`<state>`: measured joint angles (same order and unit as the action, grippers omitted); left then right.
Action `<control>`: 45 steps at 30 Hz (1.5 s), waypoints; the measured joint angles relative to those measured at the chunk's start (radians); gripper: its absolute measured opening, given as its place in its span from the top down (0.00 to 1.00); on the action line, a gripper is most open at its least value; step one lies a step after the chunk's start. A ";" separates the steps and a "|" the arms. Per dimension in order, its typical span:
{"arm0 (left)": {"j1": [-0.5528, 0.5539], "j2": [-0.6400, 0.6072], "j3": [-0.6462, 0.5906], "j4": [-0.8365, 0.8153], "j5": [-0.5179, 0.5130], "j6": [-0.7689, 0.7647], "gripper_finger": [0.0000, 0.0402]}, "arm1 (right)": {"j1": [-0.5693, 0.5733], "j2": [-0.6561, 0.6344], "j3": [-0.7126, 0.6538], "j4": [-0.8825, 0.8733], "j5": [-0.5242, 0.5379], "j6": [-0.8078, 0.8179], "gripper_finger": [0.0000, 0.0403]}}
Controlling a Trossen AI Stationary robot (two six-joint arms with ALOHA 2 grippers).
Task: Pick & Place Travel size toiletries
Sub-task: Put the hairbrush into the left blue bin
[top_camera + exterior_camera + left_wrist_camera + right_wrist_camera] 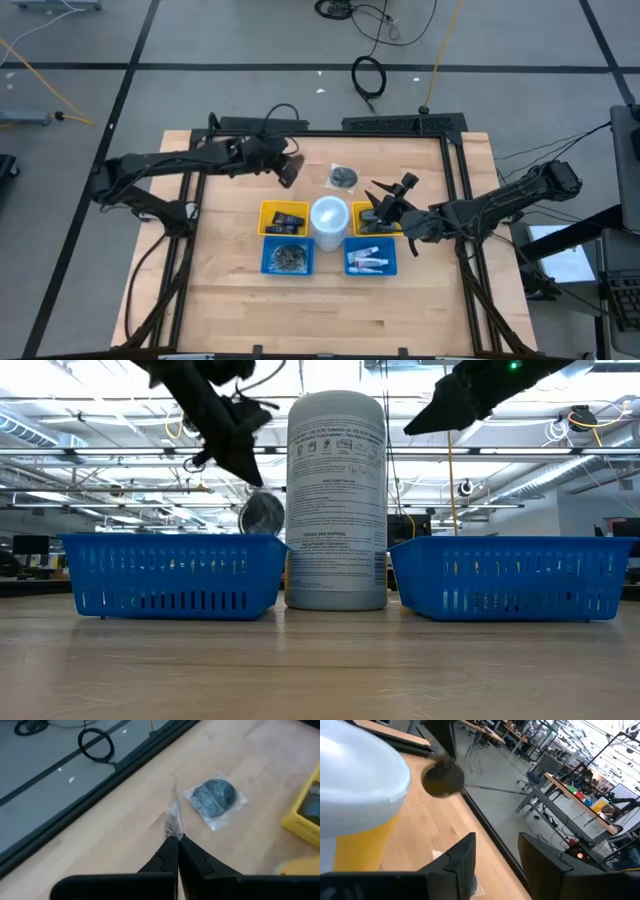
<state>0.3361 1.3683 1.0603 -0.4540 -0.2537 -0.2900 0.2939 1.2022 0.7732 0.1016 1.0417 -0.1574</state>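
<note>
A grey floor crossed by dark tape lines surrounds a light wooden table (240, 310) edged by a black frame; loose cables and a coiled black cord (368, 76) lie on the floor beyond its far side. From table height the room behind is a large workshop with ceiling rails, strip lights and benches.

At the middle of the table stands a white canister (329, 222) with a printed label. Around it sit four small baskets: a yellow basket (284, 217) holding black oblong gadgets, a second yellow one (360, 212) mostly under the right arm, a blue basket (287, 257) with dark bits inside, and another blue basket (371, 256) on the right side. The travel size toiletries (367, 262), small white tubes, lie in that right blue basket.

A clear bag with one round dark item lies flat on the wood behind the canister.

The left gripper (176, 838) hangs above the table's far left part, its fingers pinched together on the crumpled edge of a clear bag (262, 514) that hangs below them.

The right gripper (385, 205) hovers over the second yellow basket, just beside the canister, its fingers (460, 856) parted with nothing seen between them.
</note>
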 joint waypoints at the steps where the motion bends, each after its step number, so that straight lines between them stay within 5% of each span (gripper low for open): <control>1: -0.014 -0.016 0.000 -0.020 -0.011 0.000 1.00 | 0.000 0.000 -0.002 -0.001 0.001 0.000 0.65; 16: -0.300 -0.147 0.002 -0.153 0.019 -0.074 1.00 | 0.000 0.000 -0.002 0.004 0.001 -0.002 0.65; 30: -0.561 -0.148 0.002 -0.227 0.020 -0.221 1.00 | 0.000 0.000 -0.002 0.004 0.001 -0.004 0.65; 45: -0.700 -0.071 0.002 -0.261 0.020 -0.277 1.00 | 0.000 0.000 -0.002 0.004 0.001 -0.003 0.65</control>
<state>-0.3637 1.2972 1.0618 -0.7151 -0.2337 -0.5673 0.2939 1.2022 0.7715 0.1055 1.0424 -0.1608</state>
